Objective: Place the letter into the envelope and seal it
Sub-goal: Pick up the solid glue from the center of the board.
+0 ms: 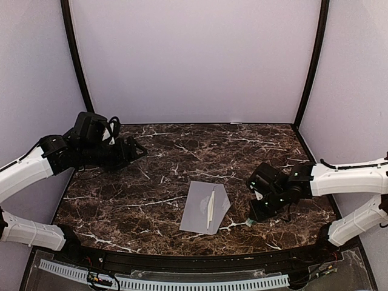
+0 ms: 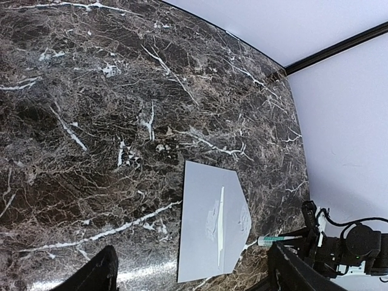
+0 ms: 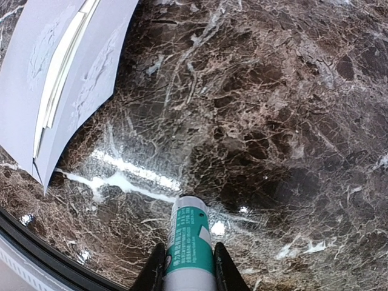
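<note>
The letter (image 1: 210, 209) was seen inside the grey envelope (image 1: 195, 209) on the counter (image 1: 121, 200); the sealing was judged as not yet done. A glue stick (image 3: 189, 233) was gripped by the right tool (image 3: 189, 270), and the left tool (image 1: 138, 150) was open.

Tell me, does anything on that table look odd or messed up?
The grey envelope lies askew, not sealed: the cream letter peeks out as a strip, and the paper on both sides looks puckered. Nothing looks spilled; the right pincer grips a glue stick.
</note>
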{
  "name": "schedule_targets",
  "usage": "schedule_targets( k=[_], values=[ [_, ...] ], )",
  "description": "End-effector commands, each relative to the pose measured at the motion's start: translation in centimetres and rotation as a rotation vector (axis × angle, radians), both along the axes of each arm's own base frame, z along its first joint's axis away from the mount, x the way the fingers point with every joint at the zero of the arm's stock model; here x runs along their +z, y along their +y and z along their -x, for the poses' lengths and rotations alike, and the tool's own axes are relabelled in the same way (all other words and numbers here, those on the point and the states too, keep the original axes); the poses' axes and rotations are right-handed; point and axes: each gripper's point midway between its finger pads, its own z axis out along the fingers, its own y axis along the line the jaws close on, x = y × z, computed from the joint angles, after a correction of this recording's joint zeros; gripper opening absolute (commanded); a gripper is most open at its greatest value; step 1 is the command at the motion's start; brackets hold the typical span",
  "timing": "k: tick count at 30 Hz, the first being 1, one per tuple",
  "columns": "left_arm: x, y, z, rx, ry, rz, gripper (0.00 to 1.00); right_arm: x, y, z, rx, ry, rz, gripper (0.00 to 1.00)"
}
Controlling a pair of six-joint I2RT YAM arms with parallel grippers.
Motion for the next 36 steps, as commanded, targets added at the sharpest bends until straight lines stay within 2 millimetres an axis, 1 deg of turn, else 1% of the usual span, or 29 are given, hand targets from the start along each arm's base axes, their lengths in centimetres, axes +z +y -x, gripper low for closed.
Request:
schedule_targets(
  k=[1, 4, 5, 6, 7, 8, 9, 10, 11, 12, 13, 14, 15, 16, 17, 18, 19, 20, 21, 22, 24, 25, 27, 29, 31, 36],
  values=[
    [1.2, -0.1, -0.3, -0.043, -0.057, -0.026, 0.83, 2.8, 0.7, -1.2, -0.013, -0.059, -0.045, 0.07],
    [1.6, -1.2, -0.2, -0.119, -0.100, -0.020, 0.82, 5.3, 1.7, -1.6, -0.004, -0.084, -0.116, 0.05],
    [1.4, -1.7, 0.2, -0.157, -0.100, -0.008, 0.81, 6.2, 2.1, -1.7, 0.005, -0.089, -0.148, 0.04],
    [1.9, -2.2, 0.1, -0.187, -0.135, 0.001, 0.81, 7.1, 2.7, -1.7, 0.020, -0.091, -0.185, 0.03],
    [1.9, -3.0, 0.7, -0.231, -0.140, 0.015, 0.81, 8.0, 3.2, -1.7, 0.036, -0.092, -0.219, 0.03],
    [2.4, -3.6, 0.7, -0.264, -0.179, 0.024, 0.81, 8.9, 3.8, -1.5, 0.057, -0.083, -0.264, 0.03],
    [2.4, -4.5, 1.3, -0.310, -0.185, 0.036, 0.81, 9.9, 4.3, -1.4, 0.070, -0.085, -0.303, 0.02],
    [3.0, -5.2, 1.4, -0.337, -0.218, 0.046, 0.82, 10.5, 4.9, -1.2, 0.088, -0.080, -0.340, 0.02],
    [3.2, -6.4, 2.0, -0.385, -0.235, 0.066, 0.82, 11.3, 5.5, -1.0, 0.109, -0.079, -0.386, 0.01],
    [3.3, -7.6, 3.0, -0.451, -0.245, 0.079, 0.82, 12.0, 6.0, -0.9, 0.122, -0.080, -0.422, 0.01],
    [3.5, -8.6, 3.2, -0.488, -0.258, 0.090, 0.82, 12.5, 6.3, -0.9, 0.120, -0.085, -0.456, 0.00],
    [3.8, -10.0, 4.8, -0.569, -0.272, 0.102, 0.82, 13.1, 6.6, -0.9, 0.122, -0.091, -0.492, 0.00],
    [4.0, -11.2, 5.2, -0.612, -0.283, 0.111, 0.82, 13.9, 7.3, -0.9, 0.138, -0.097, -0.548, 0.00],
    [4.3, -12.7, 7.1, -0.712, -0.293, 0.131, 0.82, 14.7, 8.0, -0.5, 0.165, -0.094, -0.603, 0.00],
    [4.6, -13.8, 7.7, -0.756, -0.303, 0.144, 0.82, 15.5, 8.7, 0.1, 0.206, -0.078, -0.660, 0.00],
    [4.9, -14.8, 9.4, -0.834, -0.311, 0.164, 0.82, 16.3, 9.4, 0.7, 0.244, -0.065, -0.710, 0.00],
    [5.2, -15.5, 9.9, -0.867, -0.322, 0.180, 0.82, 17.1, 9.9, 1.3, 0.283, -0.054, -0.759, 0.00],
    [5.5, -16.1, 11.2, -0.919, -0.326, 0.202, 0.82, 17.9, 10.3, 1.9, 0.317, -0.042, -0.800, 0.00],
    [5.8, -16.5, 11.6, -0.939, -0.344, 0.223, 0.82, 18.6, 10.7, 2.3, 0.343, -0.033, -0.831, 0.00],
    [6.0, -16.8, 12.6, -0.975, -0.347, 0.244, 0.82, 19.2, 10.8, 2.6, 0.361, -0.032, -0.854, 0.00],
    [6.9, -17.0, 13.8, -1.006, -0.380, 0.283, 0.82, 20.4, 10.9, 3.1, 0.386, -0.031, -0.883, 0.00],
    [7.4, -17.1, 14.0, -1.011, -0.405, 0.298, 0.82, 20.9, 10.9, 3.4, 0.398, -0.030, -0.894, 0.00],
    [7.6, -17.2, 14.9, -1.028, -0.423, 0.311, 0.81, 22.0, 11.0, 3.9, 0.421, -0.026, -0.922, 0.00],
    [7.2, -17.3, 15.7, -1.047, -0.420, 0.317, 0.81, 23.2, 11.1, 4.4, 0.442, -0.025, -0.953, 0.00],
    [6.8, -17.6, 16.7, -1.070, -0.409, 0.326, 0.81, 23.9, 11.3, 4.8, 0.459, -0.018, -0.979, 0.00],
    [6.5, -17.8, 18.2, -1.094, -0.409, 0.365, 0.82, 24.7, 12.0, 5.5, 0.488, -0.004, -1.012, 0.00]
  ],
)
